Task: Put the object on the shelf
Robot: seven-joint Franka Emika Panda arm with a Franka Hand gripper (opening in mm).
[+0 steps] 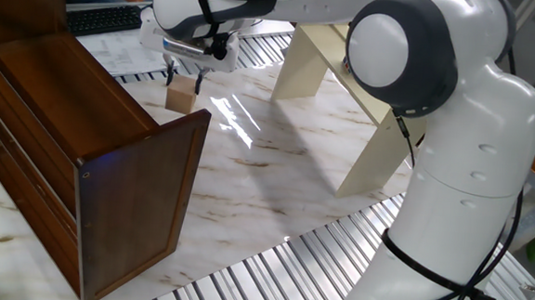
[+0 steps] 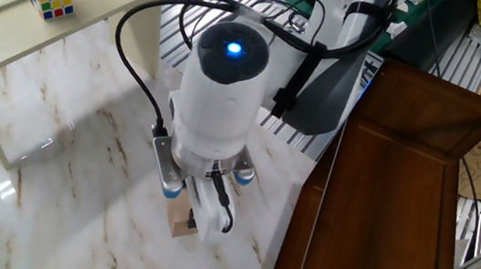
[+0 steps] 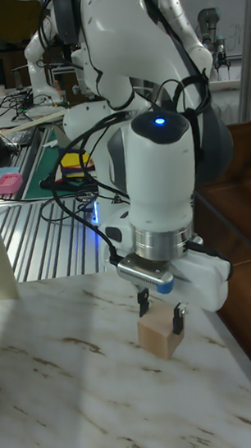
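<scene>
Underneath, glossy veined marble table [image 1: 276, 160].

The object [image 3: 162, 333] is a small wooden cube. It is light tan and plain, with no marks. In the tall fixed view it is in the lower middle of the picture, with a corner turned toward the camera. In one fixed view the object [image 1: 181, 96] is in the upper left. In the other fixed view only a bit of it [image 2: 178, 222] shows, low in the middle.

The shelf [image 1: 73, 129] is a big, dark red-brown wooden box with a flat top and panel sides. It fills the left side of one fixed view. In the other fixed view the shelf [image 2: 379, 207] fills the right side. The cube is just beside it.
</scene>
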